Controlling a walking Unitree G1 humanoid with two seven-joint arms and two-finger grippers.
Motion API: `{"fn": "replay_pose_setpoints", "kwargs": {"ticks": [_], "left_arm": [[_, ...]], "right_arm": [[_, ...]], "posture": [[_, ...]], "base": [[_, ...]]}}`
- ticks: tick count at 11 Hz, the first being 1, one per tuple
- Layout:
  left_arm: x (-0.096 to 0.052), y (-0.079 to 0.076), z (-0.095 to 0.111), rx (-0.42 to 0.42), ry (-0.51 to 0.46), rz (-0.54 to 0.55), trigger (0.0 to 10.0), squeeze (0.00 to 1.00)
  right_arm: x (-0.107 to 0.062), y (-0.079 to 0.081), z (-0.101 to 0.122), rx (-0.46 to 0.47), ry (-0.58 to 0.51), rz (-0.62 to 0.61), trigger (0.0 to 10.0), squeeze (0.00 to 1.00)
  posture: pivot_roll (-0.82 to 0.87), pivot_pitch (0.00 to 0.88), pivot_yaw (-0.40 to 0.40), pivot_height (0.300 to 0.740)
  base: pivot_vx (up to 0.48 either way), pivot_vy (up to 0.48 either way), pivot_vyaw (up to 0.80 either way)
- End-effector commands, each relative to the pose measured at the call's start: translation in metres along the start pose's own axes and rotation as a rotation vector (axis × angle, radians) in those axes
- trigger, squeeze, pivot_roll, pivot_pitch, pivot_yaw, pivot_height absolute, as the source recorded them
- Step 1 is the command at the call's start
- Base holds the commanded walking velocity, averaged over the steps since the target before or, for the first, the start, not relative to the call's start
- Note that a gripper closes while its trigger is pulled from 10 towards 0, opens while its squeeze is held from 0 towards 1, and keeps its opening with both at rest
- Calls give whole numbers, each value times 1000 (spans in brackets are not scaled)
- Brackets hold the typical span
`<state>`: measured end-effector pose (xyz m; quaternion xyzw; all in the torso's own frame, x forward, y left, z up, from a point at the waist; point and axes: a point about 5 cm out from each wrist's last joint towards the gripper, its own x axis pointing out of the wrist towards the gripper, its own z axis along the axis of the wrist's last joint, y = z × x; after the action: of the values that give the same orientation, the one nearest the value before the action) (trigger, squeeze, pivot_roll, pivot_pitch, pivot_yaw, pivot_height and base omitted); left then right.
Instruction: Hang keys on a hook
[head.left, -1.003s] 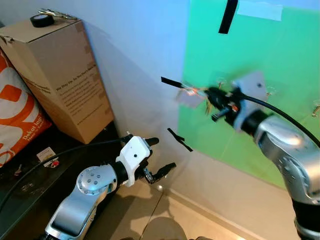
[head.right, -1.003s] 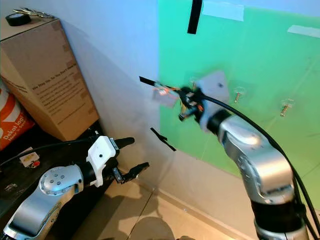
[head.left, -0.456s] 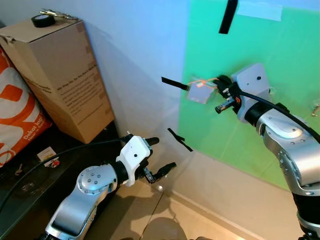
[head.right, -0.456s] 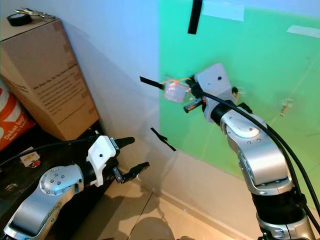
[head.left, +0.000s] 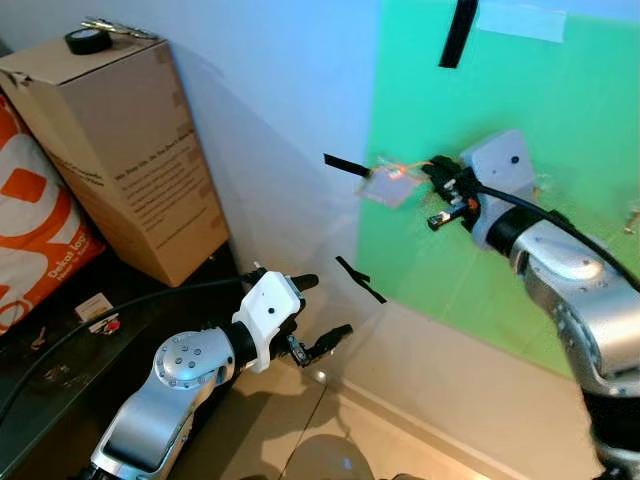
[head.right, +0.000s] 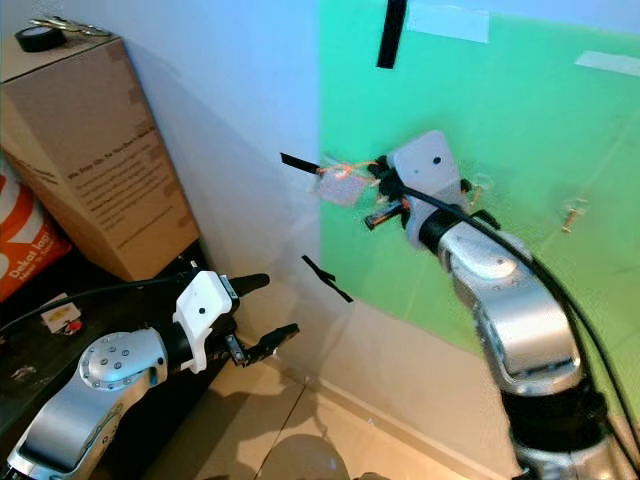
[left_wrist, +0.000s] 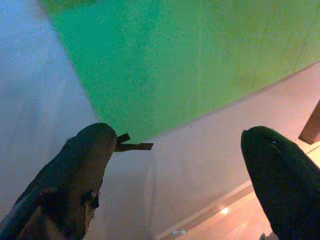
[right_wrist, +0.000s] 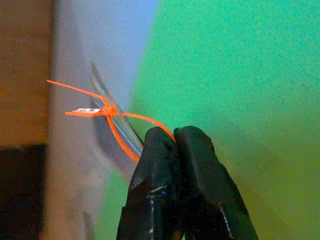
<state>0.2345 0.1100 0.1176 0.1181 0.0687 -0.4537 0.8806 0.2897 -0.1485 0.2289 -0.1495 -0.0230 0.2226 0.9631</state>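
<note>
Now right gripper (right_wrist: 172, 137) pinches orange tie of keys (head.left: 388, 183); left gripper (left_wrist: 180, 155) wide.

White wall (head.left: 270, 90), green panel (head.left: 560, 110), cardboard box (head.left: 120, 150) beside

The dark surface (head.left: 60, 400) sits low, beside and below the left pincer (head.left: 318, 310), whose fingers are spread apart. A tall cardboard box (head.left: 110, 150) stands on it against the wall, above that pincer. An orange-and-white bag (head.left: 30, 230) leans beside the box, and a small white card (head.left: 92, 308) lies flat nearby.
</note>
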Motion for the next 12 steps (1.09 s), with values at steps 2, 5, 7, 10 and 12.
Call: {"fn": "replay_pose_setpoints", "kwargs": {"ticks": [2,5,7,10,12], "left_arm": [[-2,2,1,12,4,-1,10000,0],[-3,1,0,15,6,-11,10000,0],[-3,1,1,15,8,-14,10000,0],[-3,2,2,16,9,-11,10000,0],[-4,3,1,14,11,-4,10000,0]], "right_arm": [[-9,-1,12,44,-58,21,10000,0],[-13,-3,-1,7,32,-10,10000,0],[-7,-6,-1,20,7,-63,10000,0],[5,-5,8,63,-38,-59,10000,0],[11,2,10,73,-46,-23,10000,0]], "posture": [[-15,0,56,740],[-15,0,61,740],[-12,0,65,740],[-3,0,62,740],[1,0,57,740]], "base": [[0,0,0],[0,0,0],[0,0,0],[0,0,0],[0,0,0]]}}
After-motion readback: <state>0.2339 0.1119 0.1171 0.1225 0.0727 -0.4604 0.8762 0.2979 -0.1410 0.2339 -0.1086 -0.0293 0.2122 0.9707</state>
